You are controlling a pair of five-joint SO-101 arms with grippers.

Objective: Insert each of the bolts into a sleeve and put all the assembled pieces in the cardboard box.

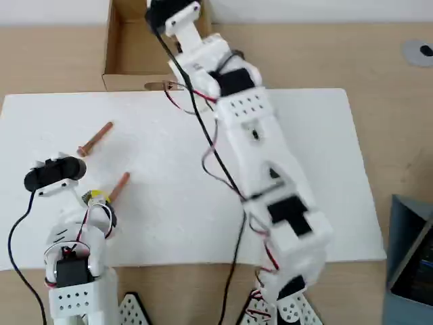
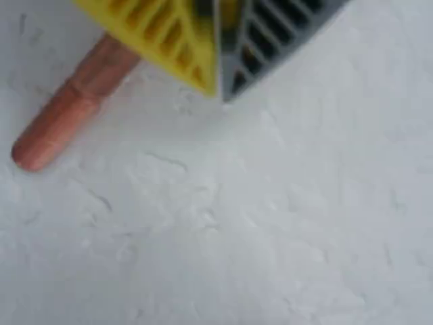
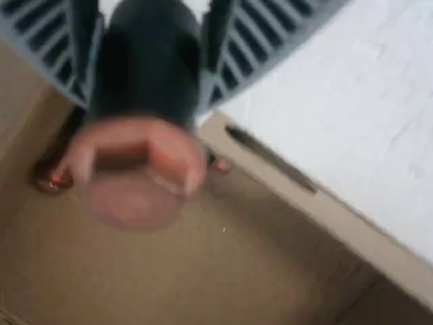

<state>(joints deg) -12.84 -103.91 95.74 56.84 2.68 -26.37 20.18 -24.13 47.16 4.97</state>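
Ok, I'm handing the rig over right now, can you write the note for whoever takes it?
Right gripper: shut on an assembled piece, a black sleeve with a bolt in it, held inside the cardboard box, not yet released.
Left gripper: down at the white mat, right beside the near bolt; a grip on it is unclear.
Far bolt: loose on the mat.
Done: at least two bolts sleeved, the held one and one already in the box. Another coppery bit in the box is too blurred to identify.
Left: release this piece, then sleeve and box both bolts.
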